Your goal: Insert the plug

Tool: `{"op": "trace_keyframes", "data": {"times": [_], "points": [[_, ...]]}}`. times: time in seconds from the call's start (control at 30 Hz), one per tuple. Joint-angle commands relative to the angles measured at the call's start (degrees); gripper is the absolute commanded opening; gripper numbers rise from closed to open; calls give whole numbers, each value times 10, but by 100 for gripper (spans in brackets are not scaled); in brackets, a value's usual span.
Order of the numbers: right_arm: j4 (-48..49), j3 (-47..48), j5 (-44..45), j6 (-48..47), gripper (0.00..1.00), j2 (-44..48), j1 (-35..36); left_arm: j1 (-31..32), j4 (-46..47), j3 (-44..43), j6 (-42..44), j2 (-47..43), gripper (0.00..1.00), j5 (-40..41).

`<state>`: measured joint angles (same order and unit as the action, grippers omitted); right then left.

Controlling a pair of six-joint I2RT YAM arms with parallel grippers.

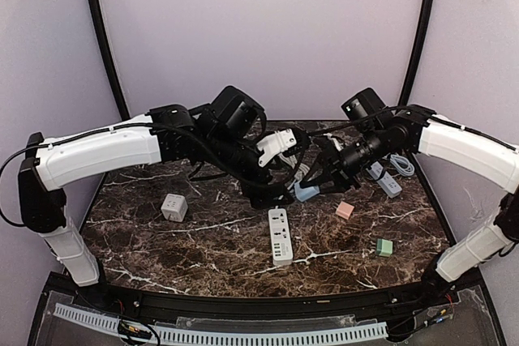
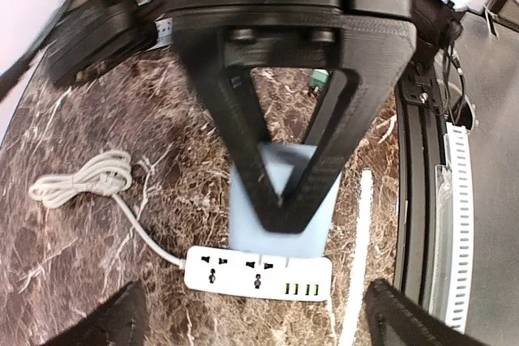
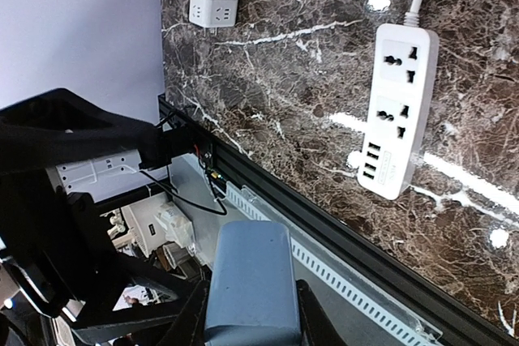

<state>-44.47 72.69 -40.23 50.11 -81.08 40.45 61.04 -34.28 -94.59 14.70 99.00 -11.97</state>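
Right claw point(image 3: 250, 318) clamped on blue plug point(image 3: 247, 269), left claw point(image 2: 259, 319) spread wide, white power strip point(image 2: 258, 273) lying on marble table point(image 1: 203, 241)

The left arm point(image 1: 97, 151) and right arm point(image 1: 466, 147) are stretched inward. The left gripper point(image 2: 261, 322) is spread wide; the right gripper point(image 3: 247, 323) is clamped on the blue plug point(image 3: 247, 273).

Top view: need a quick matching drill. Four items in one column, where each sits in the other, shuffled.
Items:
1. white power strip
2. white cube adapter
3. blue plug
4. green block

Places:
A. held in the right claw
B. well right of the strip
C. left of the strip
D. middle of the marble table

Pairs: 1-D, 2-C, 3-A, 4-B
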Motion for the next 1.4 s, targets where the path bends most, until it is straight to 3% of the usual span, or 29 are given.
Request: {"op": "trace_keyframes", "data": {"times": [0.0,0.3,0.53,0.97,1.37], "points": [[-23,6,55,-19,0,19,-3,2,14,32,-40,-60,98,50],[-69,57,148,-26,0,-2,-2,2,14,71,-90,-130,99,187],[-92,90,204,23,0,-1,0,2,-43,84,-95,-187,99,310],[-109,130,280,106,0,-28,44,2,-74,157,-110,-277,99,342],[-136,221,331,72,0,-178,131,1,-68,228,-181,-319,99,348]]}}
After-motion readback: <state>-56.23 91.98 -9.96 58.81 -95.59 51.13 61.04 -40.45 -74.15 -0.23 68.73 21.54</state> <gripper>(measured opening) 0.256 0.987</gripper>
